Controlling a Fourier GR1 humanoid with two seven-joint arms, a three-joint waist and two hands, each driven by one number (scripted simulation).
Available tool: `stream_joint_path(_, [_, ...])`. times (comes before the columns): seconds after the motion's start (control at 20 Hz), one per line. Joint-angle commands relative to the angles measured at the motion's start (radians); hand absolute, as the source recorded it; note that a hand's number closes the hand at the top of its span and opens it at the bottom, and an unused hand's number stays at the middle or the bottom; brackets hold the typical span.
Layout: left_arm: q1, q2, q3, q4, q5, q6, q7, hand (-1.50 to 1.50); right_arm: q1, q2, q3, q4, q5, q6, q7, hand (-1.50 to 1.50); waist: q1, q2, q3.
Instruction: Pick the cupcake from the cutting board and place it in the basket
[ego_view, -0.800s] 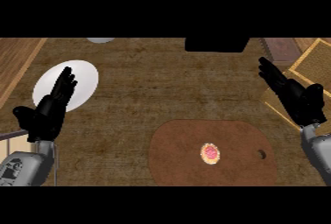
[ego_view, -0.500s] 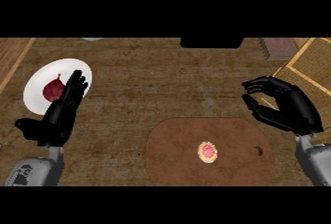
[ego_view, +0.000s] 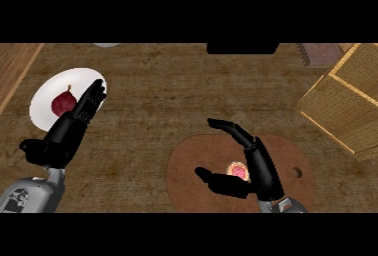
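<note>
— Two hands in our head view: right hand (ego_view: 247, 172) open, cupped around the cupcake (ego_view: 238, 171) on the cutting board (ego_view: 193, 155); left hand (ego_view: 70, 127) resting open by the plate (ego_view: 46, 94).

— We risk nudging it sideways when closing. Our thumb hides the cupcake's lower edge; the basket (ego_view: 341, 102) is cut off.

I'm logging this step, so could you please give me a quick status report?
Right hand open over cutting board, cupcake not grasped. Left hand open, resting by plate. Basket at right, path unobstructed.
</note>
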Motion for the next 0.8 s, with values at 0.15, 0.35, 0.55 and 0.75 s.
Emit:
stream_joint_path(0.15, [0.015,0.008,0.001,0.026,-0.012,-0.017,-0.023,0.00,-0.030,-0.042,0.045,-0.042,0.452,-0.177,0.370,-1.50,-0.032,-0.007,-0.004])
stream_joint_path(0.35, [0.025,0.002,0.005,-0.012,-0.018,0.011,0.004,0.00,-0.052,-0.172,-0.008,-0.145,0.599,-0.010,0.606,-1.50,-0.054,-0.020,-0.006])
stream_joint_path(0.55, [0.041,0.010,0.015,-0.011,-0.010,0.004,0.004,0.00,-0.069,-0.262,0.049,-0.234,0.597,0.299,0.789,-1.50,-0.045,-0.022,-0.009])
stream_joint_path(0.75, [0.017,0.042,0.039,-0.019,0.011,-0.029,0.019,0.00,-0.110,-0.236,0.074,-0.370,0.485,0.564,1.015,-1.50,-0.018,-0.008,-0.004])
